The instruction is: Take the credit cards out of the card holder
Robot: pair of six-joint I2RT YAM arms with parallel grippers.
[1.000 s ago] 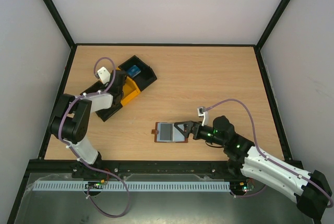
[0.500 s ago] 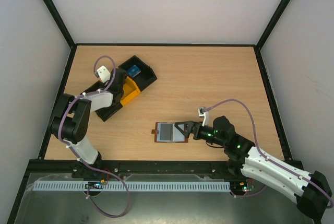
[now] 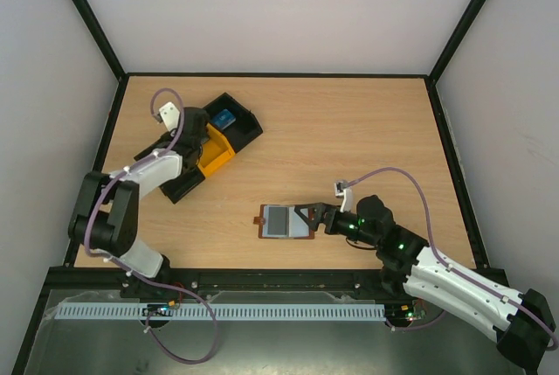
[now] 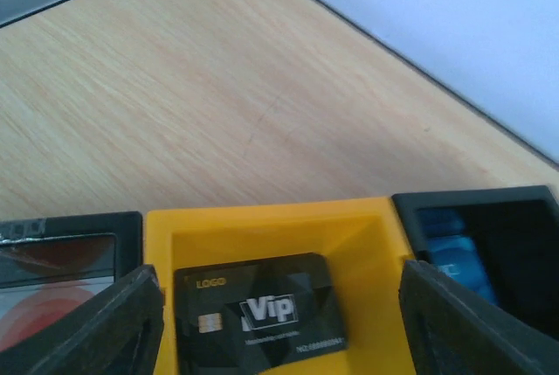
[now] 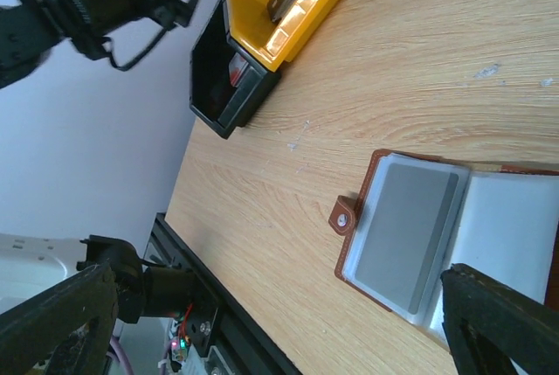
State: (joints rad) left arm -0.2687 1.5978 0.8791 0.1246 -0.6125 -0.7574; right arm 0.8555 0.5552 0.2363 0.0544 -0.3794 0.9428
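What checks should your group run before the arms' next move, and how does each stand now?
1. Left jaws clear of the grey card: ok. They are open, and the card lies in the yellow tray.
2. Blue card in a black tray: ok.
3. White-and-red card in the other black tray: ok.
4. Holder lying open on the table: ok.
5. Holder pockets empty: cannot tell.
6. Right jaws open, held above the holder: ok.
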